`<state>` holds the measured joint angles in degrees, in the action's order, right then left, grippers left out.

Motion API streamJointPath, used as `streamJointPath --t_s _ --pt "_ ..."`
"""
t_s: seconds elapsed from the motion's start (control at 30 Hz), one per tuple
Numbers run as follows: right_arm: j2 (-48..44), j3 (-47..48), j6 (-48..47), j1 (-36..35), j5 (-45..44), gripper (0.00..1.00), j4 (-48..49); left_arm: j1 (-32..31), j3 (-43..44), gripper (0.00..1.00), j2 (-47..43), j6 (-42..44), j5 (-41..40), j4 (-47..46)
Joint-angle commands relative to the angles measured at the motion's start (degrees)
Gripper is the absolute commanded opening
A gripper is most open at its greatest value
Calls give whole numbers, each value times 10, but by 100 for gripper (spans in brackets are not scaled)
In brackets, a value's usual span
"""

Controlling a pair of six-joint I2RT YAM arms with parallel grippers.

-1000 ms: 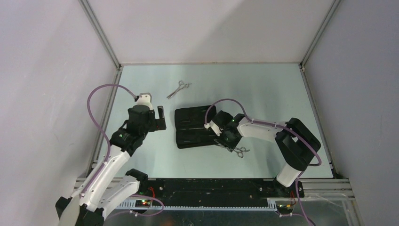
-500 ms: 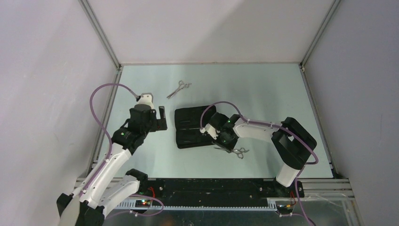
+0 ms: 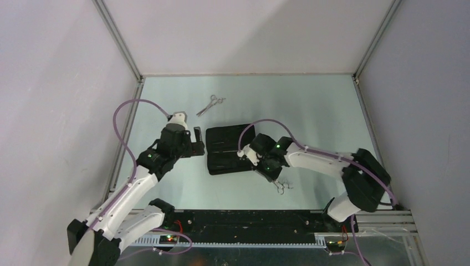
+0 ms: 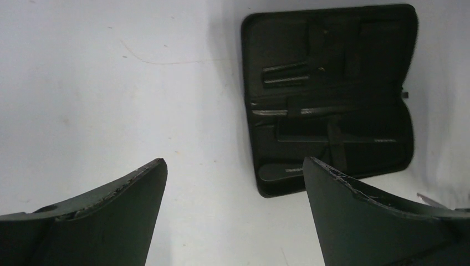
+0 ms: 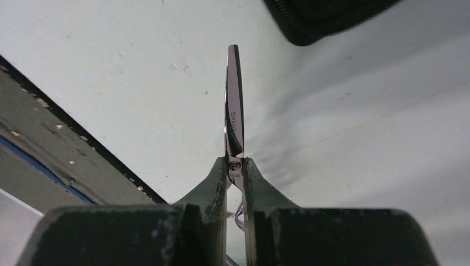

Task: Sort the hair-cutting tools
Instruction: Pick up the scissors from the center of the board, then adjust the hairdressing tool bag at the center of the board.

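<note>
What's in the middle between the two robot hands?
The open black case lies between the left gripper and the right gripper, which pinches scissors. The top view shows it.

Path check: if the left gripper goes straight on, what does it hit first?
Probably the open black case, at its edge; the open left gripper may touch the table just short of it.

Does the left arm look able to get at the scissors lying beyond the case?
Probably yes: the far scissors lie on bare table beyond the left end effector, which is open and empty; the open zip case sits beside that path, not across it.
</note>
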<state>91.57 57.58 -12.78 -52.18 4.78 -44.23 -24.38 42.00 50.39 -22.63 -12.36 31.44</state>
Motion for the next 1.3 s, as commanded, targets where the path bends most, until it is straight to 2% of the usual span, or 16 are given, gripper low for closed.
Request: streamJointPath --t_s 0.0,0.13,0.27,0.5,0.83,1.07,1.27 --pt "-97 4 35 13 -40 0 3 -44 25 100 34 -46 0 -4" --pt "-154 -5 70 58 -74 0 15 -98 61 100 93 -62 -20 -2" --pt "-204 -20 118 119 -114 0 29 -155 112 95 172 -59 -25 -4" --pt "-284 -60 175 219 -108 0 58 -247 234 87 351 42 -15 34" --pt "-325 -77 184 242 -120 0 75 -309 290 78 469 174 26 69" --pt "-333 -79 185 247 -113 0 73 -334 324 74 531 223 21 83" --pt "-341 -84 186 250 -114 0 71 -340 349 58 570 272 40 93"
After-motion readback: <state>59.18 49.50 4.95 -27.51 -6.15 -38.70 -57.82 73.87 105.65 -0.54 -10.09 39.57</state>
